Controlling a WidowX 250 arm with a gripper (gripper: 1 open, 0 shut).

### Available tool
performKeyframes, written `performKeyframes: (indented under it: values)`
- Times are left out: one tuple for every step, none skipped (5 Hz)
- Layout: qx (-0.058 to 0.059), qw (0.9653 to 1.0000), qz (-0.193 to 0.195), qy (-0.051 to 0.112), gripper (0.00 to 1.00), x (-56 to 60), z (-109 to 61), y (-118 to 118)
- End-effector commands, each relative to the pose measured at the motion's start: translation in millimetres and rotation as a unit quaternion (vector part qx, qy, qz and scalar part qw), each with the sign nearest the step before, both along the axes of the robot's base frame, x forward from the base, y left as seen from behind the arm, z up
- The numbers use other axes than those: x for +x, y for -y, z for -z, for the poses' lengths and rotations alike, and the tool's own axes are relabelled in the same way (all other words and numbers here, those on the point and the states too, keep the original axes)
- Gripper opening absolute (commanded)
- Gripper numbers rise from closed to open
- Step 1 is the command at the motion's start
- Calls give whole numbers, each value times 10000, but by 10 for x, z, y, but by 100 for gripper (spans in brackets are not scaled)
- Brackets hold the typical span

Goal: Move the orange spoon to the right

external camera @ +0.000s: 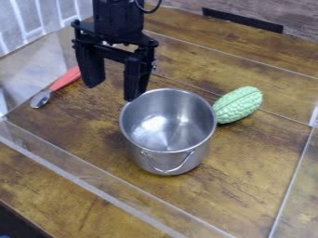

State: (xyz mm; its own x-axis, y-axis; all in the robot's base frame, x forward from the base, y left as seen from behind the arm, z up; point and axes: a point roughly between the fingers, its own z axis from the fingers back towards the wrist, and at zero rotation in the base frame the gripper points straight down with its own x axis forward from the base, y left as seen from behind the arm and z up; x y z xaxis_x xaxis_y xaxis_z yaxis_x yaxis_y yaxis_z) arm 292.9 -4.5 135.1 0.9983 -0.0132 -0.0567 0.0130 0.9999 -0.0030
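The orange spoon (pixel 55 90) lies flat on the wooden table at the left, its orange-red handle pointing up-right and its small silvery bowl at the lower-left end. My black gripper (pixel 112 82) hangs just right of the spoon, fingers spread wide and pointing down, with nothing between them. Its left finger (pixel 92 74) reaches down close to the top end of the spoon's handle; I cannot tell whether they touch.
A steel pot (pixel 168 130) stands upright in the middle, just below and right of the gripper. A bumpy green vegetable (pixel 237 105) lies to the pot's right. Clear plastic walls (pixel 74 177) border the wooden table on the left and front.
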Motion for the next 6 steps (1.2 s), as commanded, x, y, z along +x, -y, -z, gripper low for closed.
performKeyframes:
  values:
    - [29,9999,107,-112,100,1,-1,22]
    - [100,9994,303,-99,100,-26,94,-133]
    - [214,9990,403,38,100,-31,125,-393]
    - [329,9992,166,178,100,12,101,-777]
    - [380,9987,109,307,100,81,136,-1166]
    - [370,9979,323,415,100,130,186,-1282]
